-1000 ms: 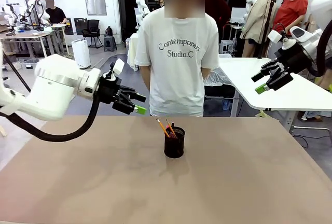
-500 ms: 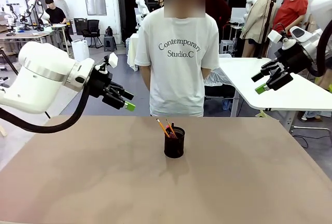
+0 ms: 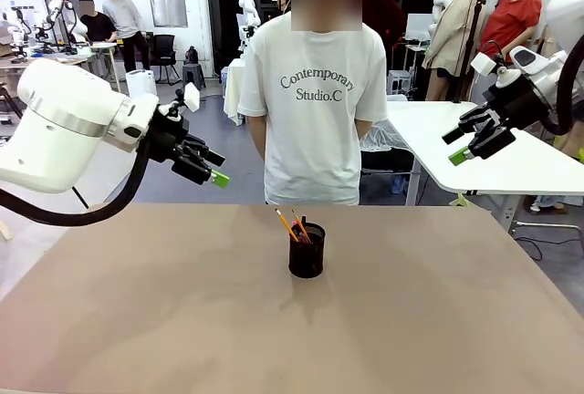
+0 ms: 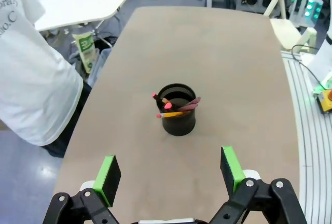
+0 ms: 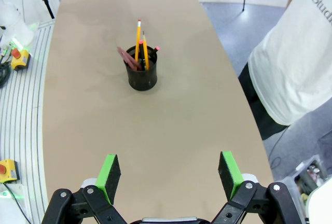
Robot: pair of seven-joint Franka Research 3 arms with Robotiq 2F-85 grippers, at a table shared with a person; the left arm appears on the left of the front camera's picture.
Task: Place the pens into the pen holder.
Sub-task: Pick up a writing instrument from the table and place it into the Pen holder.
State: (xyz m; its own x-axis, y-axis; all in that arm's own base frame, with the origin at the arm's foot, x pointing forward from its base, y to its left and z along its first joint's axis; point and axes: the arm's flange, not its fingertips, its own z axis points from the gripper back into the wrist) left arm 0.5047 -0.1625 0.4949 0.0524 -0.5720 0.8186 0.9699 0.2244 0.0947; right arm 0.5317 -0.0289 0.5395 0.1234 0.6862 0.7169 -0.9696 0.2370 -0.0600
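Left gripper (image 3: 212, 167) pulled back up-left since earlier, jaws wide, empty; right gripper (image 3: 472, 143) parked far right, open too. Pens (image 3: 294, 225) upright in holder (image 3: 307, 250), mid-table, nearer left arm.

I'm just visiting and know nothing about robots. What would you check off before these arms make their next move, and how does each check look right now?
1. Pens inside the pen holder: ok, they stand in it.
2. Pen holder upright: ok.
3. Loose pens left on the table: ok, none seen.
4. Left end effector open and holding nothing: ok.
5. Right end effector open and holding nothing: ok.
6. Person clear of both arms: ok, standing at the far edge, hands behind the back.
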